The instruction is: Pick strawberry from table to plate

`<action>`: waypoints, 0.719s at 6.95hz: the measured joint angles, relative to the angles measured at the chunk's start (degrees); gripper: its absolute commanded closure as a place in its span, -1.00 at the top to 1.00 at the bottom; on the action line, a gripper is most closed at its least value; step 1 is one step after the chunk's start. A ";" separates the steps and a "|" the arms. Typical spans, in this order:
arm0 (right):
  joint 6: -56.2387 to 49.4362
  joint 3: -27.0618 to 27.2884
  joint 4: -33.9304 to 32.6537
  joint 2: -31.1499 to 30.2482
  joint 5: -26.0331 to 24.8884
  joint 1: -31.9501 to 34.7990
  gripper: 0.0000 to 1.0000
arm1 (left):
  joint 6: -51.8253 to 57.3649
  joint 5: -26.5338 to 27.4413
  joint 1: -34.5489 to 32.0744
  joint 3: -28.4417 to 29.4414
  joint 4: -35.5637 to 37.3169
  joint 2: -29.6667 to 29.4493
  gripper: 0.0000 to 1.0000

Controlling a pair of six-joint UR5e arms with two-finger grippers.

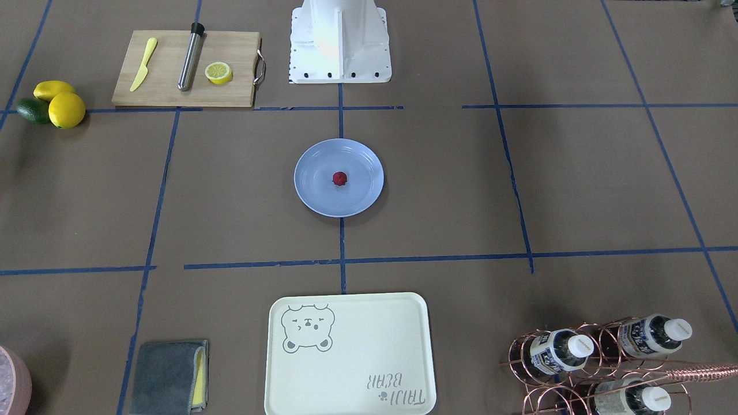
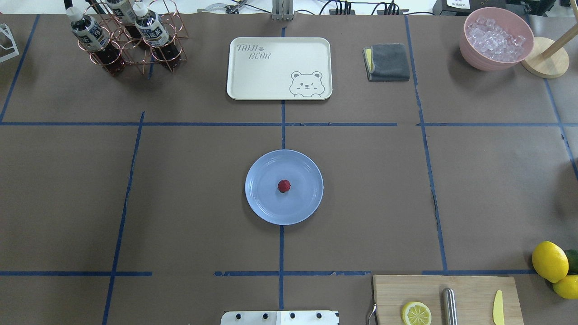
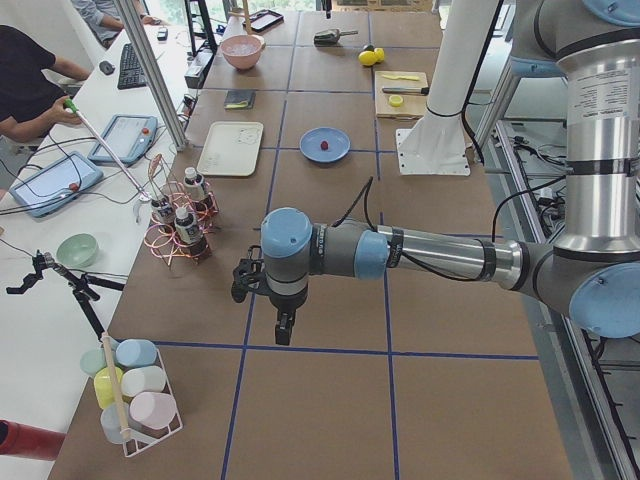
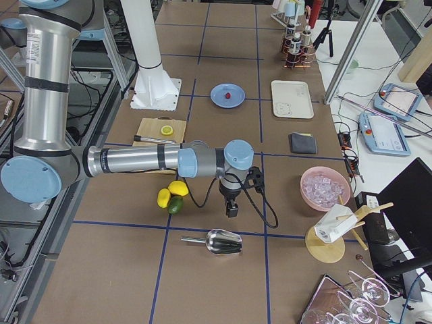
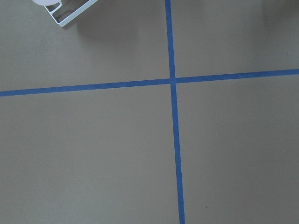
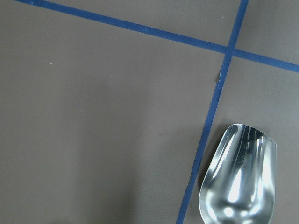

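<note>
Strawberry (image 2: 284, 186) is seen at the centre of the light blue plate (image 2: 266, 205), mid-frame on the table (image 2: 180, 189). Ice (image 2: 496, 38) is held in the pink bowl (image 2: 474, 56), upper right; bottles (image 2: 89, 30) are racked upper left. The left gripper (image 3: 285, 325) and right gripper (image 4: 231, 208) are out of frame, so their opening and any hold cannot be told. A steel scoop (image 6: 240, 182) is cut off lower right.

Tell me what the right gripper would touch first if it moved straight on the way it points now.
The right gripper points down, so it would likely meet the bare table first. The metal scoop lies close beside that line, though depth is hard to judge.
</note>
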 measured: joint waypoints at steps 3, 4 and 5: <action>0.26 0.67 0.01 -0.27 -0.28 0.08 1.00 | -0.05 -0.17 1.68 0.15 0.32 0.33 1.00; 0.66 1.79 0.07 -0.27 -0.65 0.08 1.00 | -0.06 -0.38 1.79 0.13 0.45 0.46 1.00; 1.53 2.50 0.09 -0.29 -0.84 0.09 1.00 | -0.06 -0.72 1.82 0.12 0.50 0.54 1.00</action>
